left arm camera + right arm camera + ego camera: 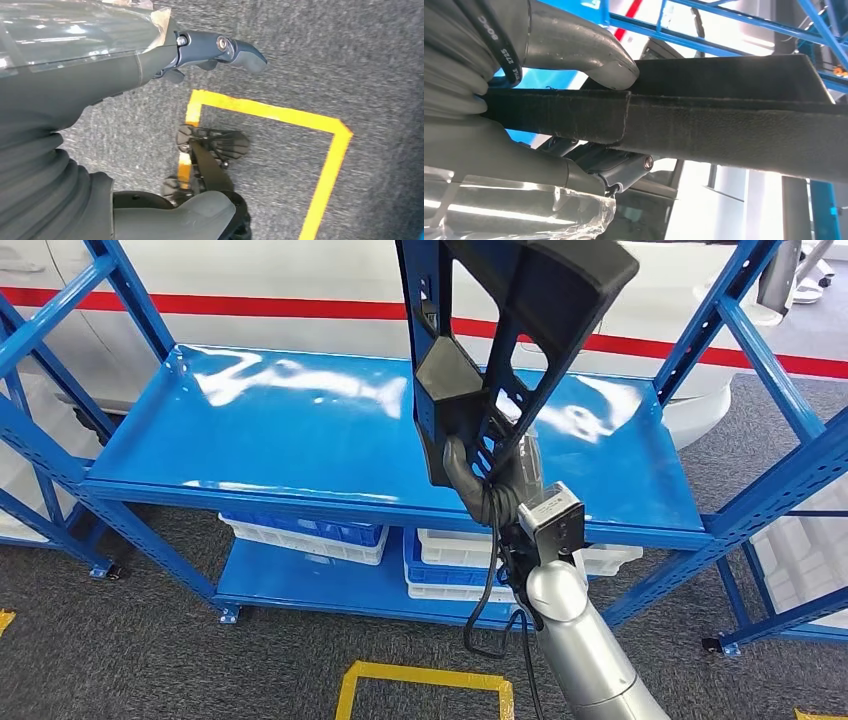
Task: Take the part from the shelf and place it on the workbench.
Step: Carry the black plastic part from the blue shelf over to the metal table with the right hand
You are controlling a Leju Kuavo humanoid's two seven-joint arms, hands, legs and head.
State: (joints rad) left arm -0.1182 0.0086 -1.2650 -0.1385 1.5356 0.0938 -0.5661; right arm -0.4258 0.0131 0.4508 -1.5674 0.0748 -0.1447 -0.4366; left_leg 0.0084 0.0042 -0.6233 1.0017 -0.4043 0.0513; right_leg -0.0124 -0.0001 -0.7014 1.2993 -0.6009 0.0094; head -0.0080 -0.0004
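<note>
A: Where is the part (500, 330)?

B: Upper centre of the head view, a long black moulded piece held clear above the blue shelf (300, 440), its long axis running steeply up from the right hand (490, 490).

A: And the grip?

B: The right hand's thumb and fingers clamp its lower end. The left hand (200, 55) hangs over the carpet holding nothing, fingers apparently apart. No workbench visible.
</note>
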